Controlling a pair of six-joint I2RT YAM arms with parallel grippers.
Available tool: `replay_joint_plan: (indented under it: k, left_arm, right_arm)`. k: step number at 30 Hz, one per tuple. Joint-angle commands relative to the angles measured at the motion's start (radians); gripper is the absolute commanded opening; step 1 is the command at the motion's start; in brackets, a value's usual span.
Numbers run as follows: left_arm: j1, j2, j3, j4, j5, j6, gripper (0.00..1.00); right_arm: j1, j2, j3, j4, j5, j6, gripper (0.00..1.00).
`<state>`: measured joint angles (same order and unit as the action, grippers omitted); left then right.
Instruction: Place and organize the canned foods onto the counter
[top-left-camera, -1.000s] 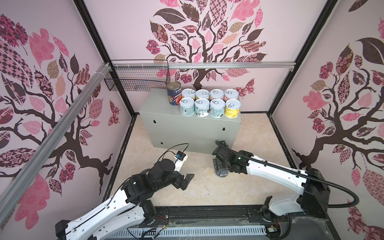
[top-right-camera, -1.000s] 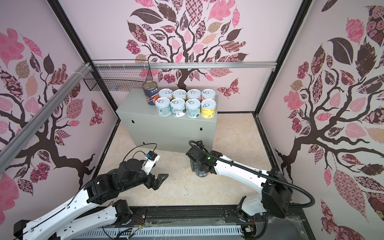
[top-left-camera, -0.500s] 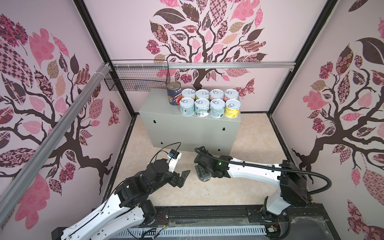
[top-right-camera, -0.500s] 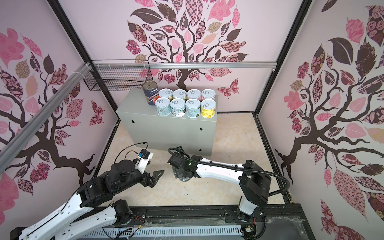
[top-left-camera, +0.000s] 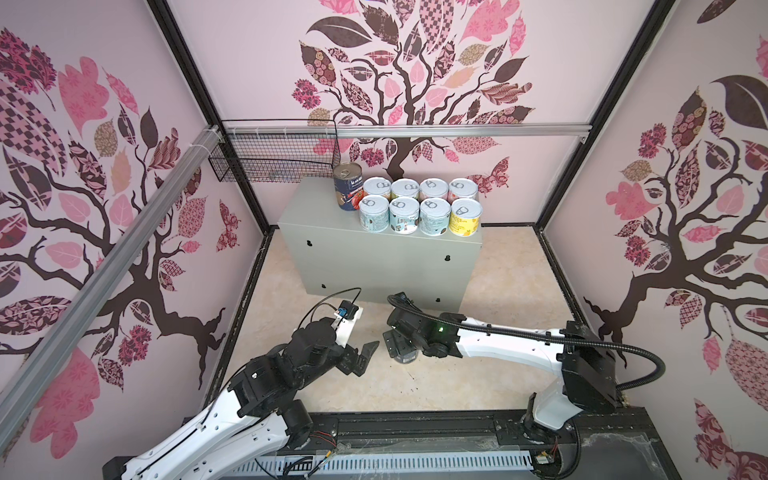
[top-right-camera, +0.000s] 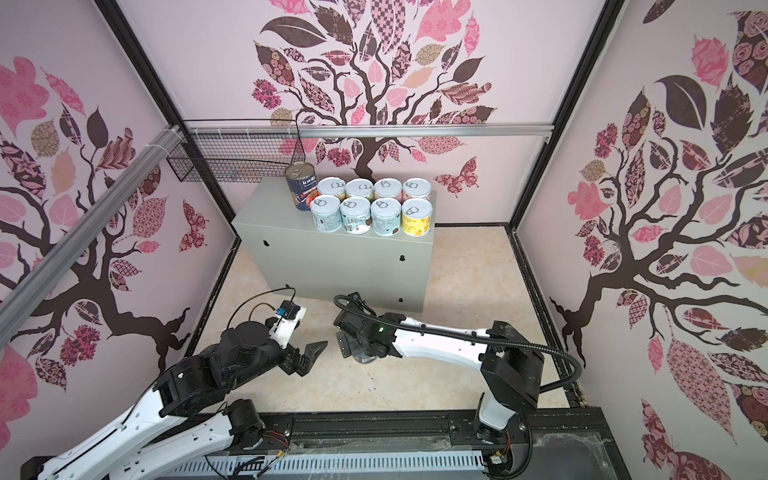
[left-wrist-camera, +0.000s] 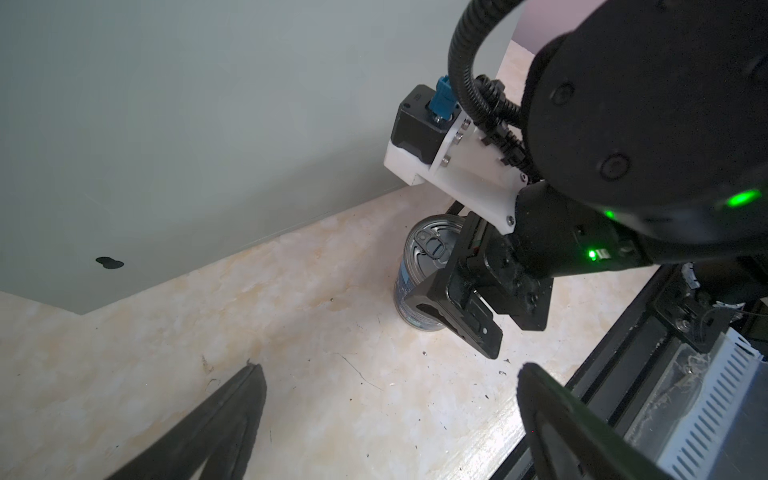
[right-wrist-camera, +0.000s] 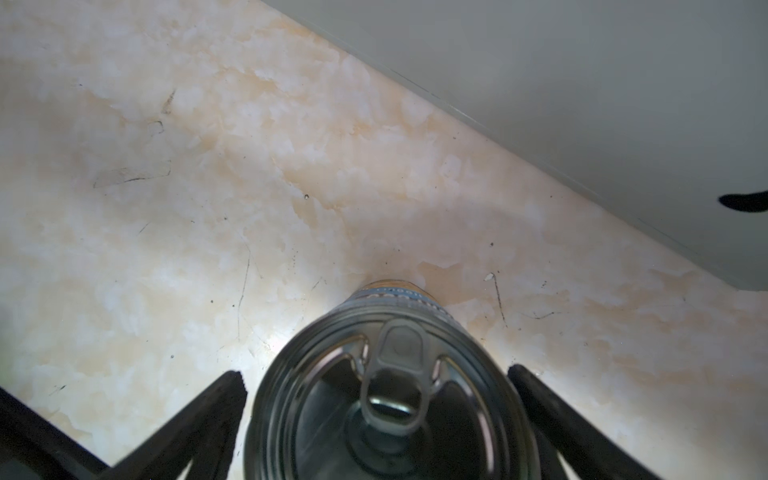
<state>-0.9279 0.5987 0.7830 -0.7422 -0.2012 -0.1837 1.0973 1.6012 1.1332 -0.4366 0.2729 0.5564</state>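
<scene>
Counter (top-left-camera: 382, 257): upper centre of a top view; nine cans (top-left-camera: 419, 205) in rows, organized.
Last can (left-wrist-camera: 424, 270): upright on floor, lower centre, below counter.
Right gripper (right-wrist-camera: 378, 399): released, I still straddle it.
Left gripper (top-left-camera: 365, 355): released, waiting beside.

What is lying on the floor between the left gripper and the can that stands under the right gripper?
Nothing: only bare, scuffed floor separates the left gripper from the can, shown best in the left wrist view.
</scene>
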Motion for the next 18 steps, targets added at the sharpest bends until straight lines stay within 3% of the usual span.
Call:
replay_joint_plan:
  k: [1,5,8,13,18]
  left_arm:
    - [0.004,-0.043,-0.054,0.051,0.058,0.052,0.98]
    - [0.003,-0.076,-0.109,0.135,0.107,0.077,0.98]
    - [0.003,-0.077,-0.138,0.192,0.084,0.089,0.98]
    - [-0.009,-0.007,-0.189,0.317,0.051,0.001,0.98]
    - [-0.108,0.092,-0.272,0.437,-0.101,-0.094,0.98]
  right_arm:
    - [0.007,-0.113,-0.011,0.019,-0.007,-0.009,1.0]
    - [0.008,-0.212,-0.038,0.005,0.013,-0.023,1.0]
    - [0.005,-0.307,-0.071,0.003,0.037,-0.029,1.0]
    - [-0.035,-0.448,-0.096,-0.052,0.026,-0.036,1.0]
    - [-0.056,-0.573,-0.095,-0.124,0.012,-0.061,1.0]
